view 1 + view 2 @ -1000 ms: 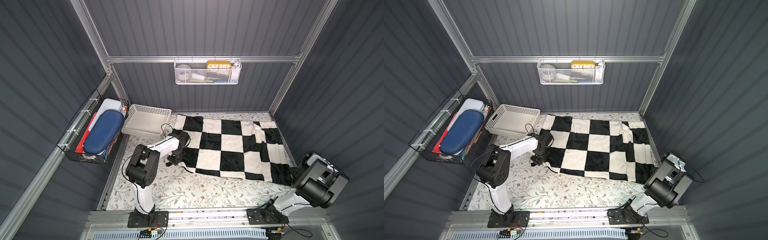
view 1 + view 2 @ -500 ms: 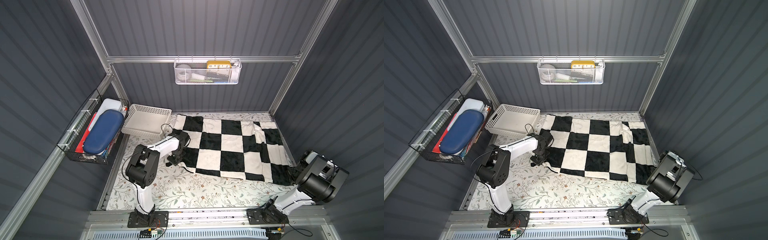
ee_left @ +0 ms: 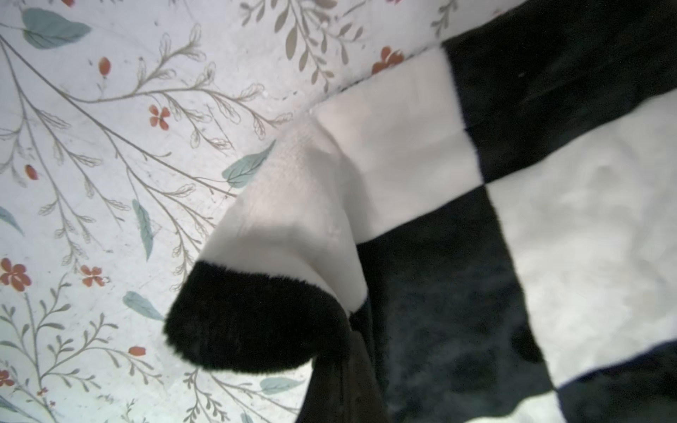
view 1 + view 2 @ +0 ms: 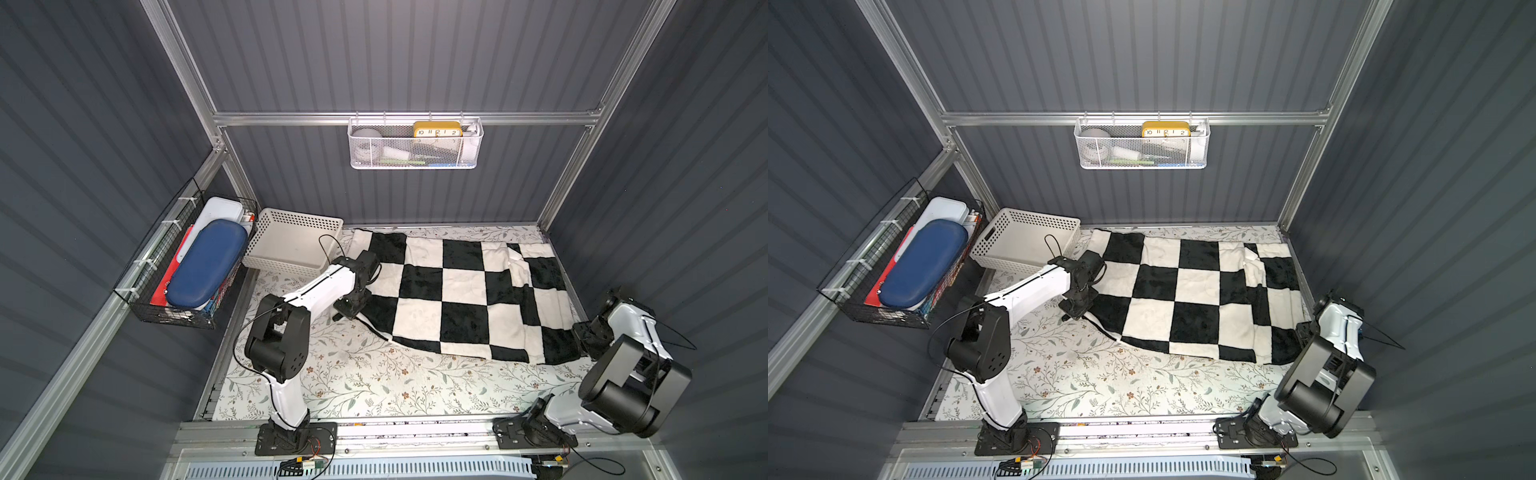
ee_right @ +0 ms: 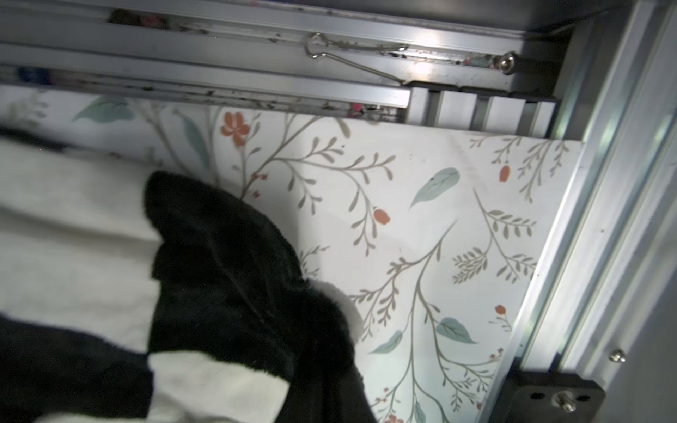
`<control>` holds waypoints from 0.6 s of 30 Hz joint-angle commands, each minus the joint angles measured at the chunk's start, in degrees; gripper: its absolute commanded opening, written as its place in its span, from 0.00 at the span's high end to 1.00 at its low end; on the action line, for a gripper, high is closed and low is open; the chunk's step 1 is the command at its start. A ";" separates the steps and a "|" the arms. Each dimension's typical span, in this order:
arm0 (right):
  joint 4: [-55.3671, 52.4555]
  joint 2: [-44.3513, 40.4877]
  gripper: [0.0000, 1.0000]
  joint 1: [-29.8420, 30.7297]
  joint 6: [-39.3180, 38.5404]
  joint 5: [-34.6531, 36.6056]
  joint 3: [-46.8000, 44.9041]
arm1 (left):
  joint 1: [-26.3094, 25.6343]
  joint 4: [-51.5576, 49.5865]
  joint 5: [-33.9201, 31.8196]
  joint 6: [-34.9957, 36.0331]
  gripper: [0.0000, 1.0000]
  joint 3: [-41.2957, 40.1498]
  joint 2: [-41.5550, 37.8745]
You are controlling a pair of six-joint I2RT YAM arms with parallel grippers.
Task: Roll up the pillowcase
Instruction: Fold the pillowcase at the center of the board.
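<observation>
The pillowcase (image 4: 457, 291) (image 4: 1183, 291), a plush black and white checkerboard cloth, lies spread over the back half of the table, with a fold near its right side. My left gripper (image 4: 353, 309) (image 4: 1077, 309) is shut on its left edge. In the left wrist view that edge (image 3: 278, 219) curls up off the table into the shut left gripper (image 3: 344, 384). My right gripper (image 4: 582, 336) (image 4: 1304, 332) is shut on the near right corner. In the right wrist view the black corner (image 5: 227, 263) bunches into the right gripper (image 5: 329, 384).
A white perforated basket (image 4: 291, 241) stands at the back left, touching the pillowcase's corner. A black wire basket (image 4: 174, 311) with a blue case hangs on the left wall. A mesh basket (image 4: 415, 158) hangs on the back rail. Floral covering (image 4: 374, 382) lies bare in front. A frame post (image 5: 571, 256) stands close to the right gripper.
My right gripper has gone from partly open to shut on the pillowcase's near right corner, and the right arm shifted slightly. The left arm has lifted a little, its grip still shut.
</observation>
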 commanded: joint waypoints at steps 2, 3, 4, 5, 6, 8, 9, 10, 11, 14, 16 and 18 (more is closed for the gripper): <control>-4.39 -1.90 1.00 1.09 0.25 -2.89 3.29 | -0.32 -5.17 -4.05 1.57 1.00 1.59 -3.81; -4.99 -2.18 1.00 1.31 0.37 -3.13 4.18 | -0.36 -5.65 -4.66 1.53 1.00 1.81 -4.30; -5.42 -2.62 1.00 1.65 0.45 -3.03 5.08 | -0.32 -5.81 -4.85 1.89 1.00 2.01 -4.94; -5.76 -3.03 1.00 1.93 0.43 -2.98 5.77 | -0.36 -5.73 -5.02 2.24 1.00 1.95 -5.55; -6.07 -3.37 1.00 2.13 0.49 -3.23 6.20 | -0.36 -5.64 -5.37 2.36 1.00 2.02 -6.17; -6.28 -4.56 1.00 2.41 0.51 -3.90 6.73 | -0.36 -5.14 -5.29 3.18 1.00 1.86 -7.32; -6.28 -5.29 1.00 2.65 0.36 -4.01 6.97 | -0.36 -4.96 -5.37 3.52 1.00 1.85 -7.78; -6.58 -6.00 1.00 2.97 0.10 -3.90 7.44 | -0.36 -4.93 -5.38 3.77 1.00 1.61 -8.30; -6.94 -6.65 1.00 3.42 -0.22 -3.82 8.29 | -0.36 -5.07 -5.51 3.84 1.00 1.59 -8.75; -7.68 -8.07 1.00 5.50 -1.63 -2.71 11.33 | -0.29 -5.97 -6.58 4.59 1.00 2.24 -10.05; -7.04 -7.56 1.00 5.76 -2.04 -3.79 13.60 | -0.27 -4.88 -8.35 5.74 1.00 2.72 -10.87; -5.72 -6.33 1.00 5.76 -1.99 -5.65 15.31 | 0.08 -2.78 -8.97 7.36 1.00 3.66 -10.98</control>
